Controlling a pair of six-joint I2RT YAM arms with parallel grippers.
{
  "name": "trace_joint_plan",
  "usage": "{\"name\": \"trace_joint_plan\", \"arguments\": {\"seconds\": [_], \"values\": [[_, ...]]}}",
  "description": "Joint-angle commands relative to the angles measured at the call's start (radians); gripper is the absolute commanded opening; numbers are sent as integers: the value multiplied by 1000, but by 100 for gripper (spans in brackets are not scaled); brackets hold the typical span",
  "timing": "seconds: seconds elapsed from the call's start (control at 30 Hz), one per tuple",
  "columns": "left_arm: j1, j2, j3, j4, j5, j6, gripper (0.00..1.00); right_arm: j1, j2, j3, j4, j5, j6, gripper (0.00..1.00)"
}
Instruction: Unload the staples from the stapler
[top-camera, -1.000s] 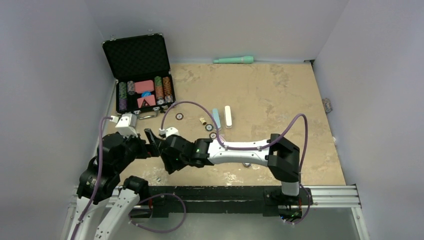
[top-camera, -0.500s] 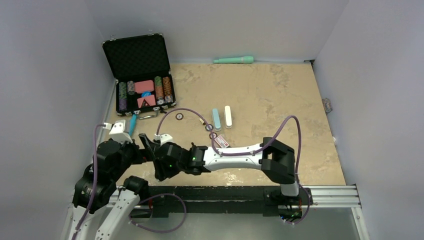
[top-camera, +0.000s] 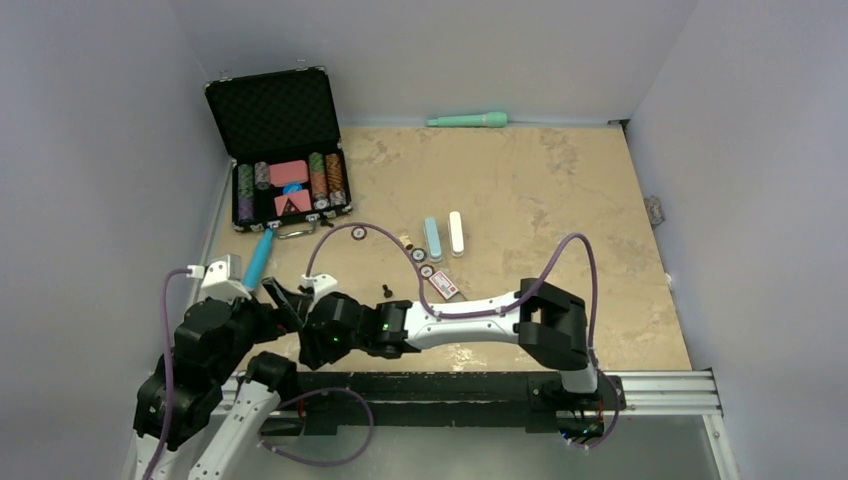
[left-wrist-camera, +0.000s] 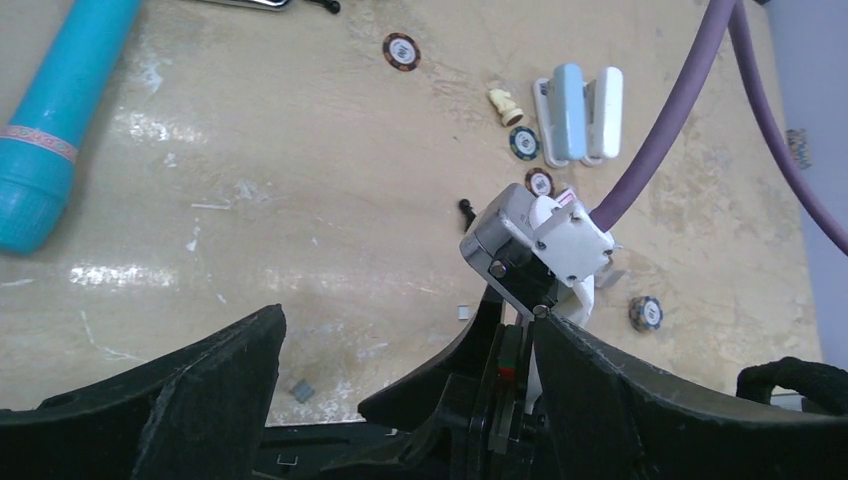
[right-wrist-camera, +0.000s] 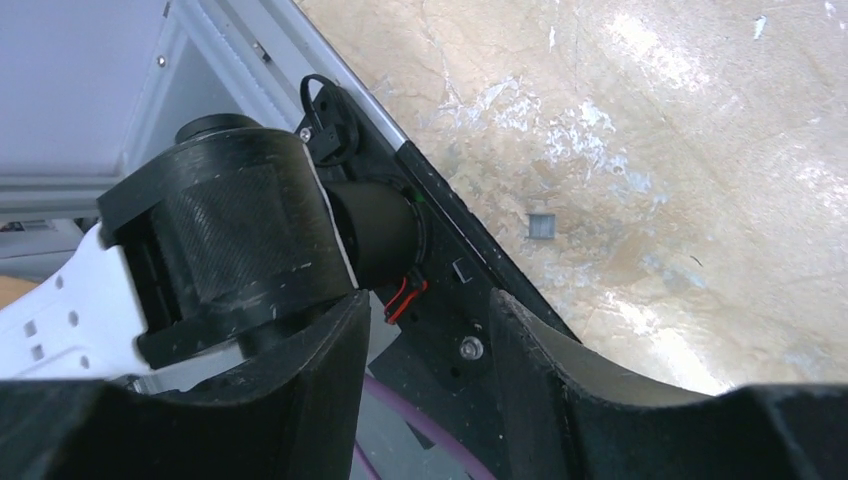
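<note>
Two staplers lie mid-bench, a pale blue one and a white one side by side, well away from both grippers.

Left gripper (left-wrist-camera: 405, 330) is released, jaws spread wide and nothing between them. It hovers over the near left of the bench (top-camera: 560, 190).

Right gripper (right-wrist-camera: 428, 305) reaches across to the same corner. Its fingers are apart and the gap is bare, so it holds nothing.

A small grey staple piece (right-wrist-camera: 541, 225) lies loose on the bench near the front rail.

Around the staplers are poker chips (left-wrist-camera: 400, 48) and a black chess pawn. A blue tube (top-camera: 259, 258) sits to the left, and an open chip case (top-camera: 280, 150) in the far left corner.
</note>
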Motion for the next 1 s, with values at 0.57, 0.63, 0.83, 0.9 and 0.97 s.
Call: {"name": "trace_joint_plan", "arguments": {"seconds": [0.57,0.63,0.83,0.9,0.97], "values": [[23,-26,95,-68,-555,-62,80,-30,-32,43,-58,3,-3,48],[23,-30,94,-66,-555,-59,79,-25,2,72,-67,-2,-5,48],[23,-34,98,-167,-677,-173,76,-23,68,107,-53,-20,6,46],[23,-50,94,-176,-690,-188,75,-21,86,113,-39,-34,8,44],[23,-59,92,-174,-686,-186,75,-19,104,122,-30,-44,10,44]]}}
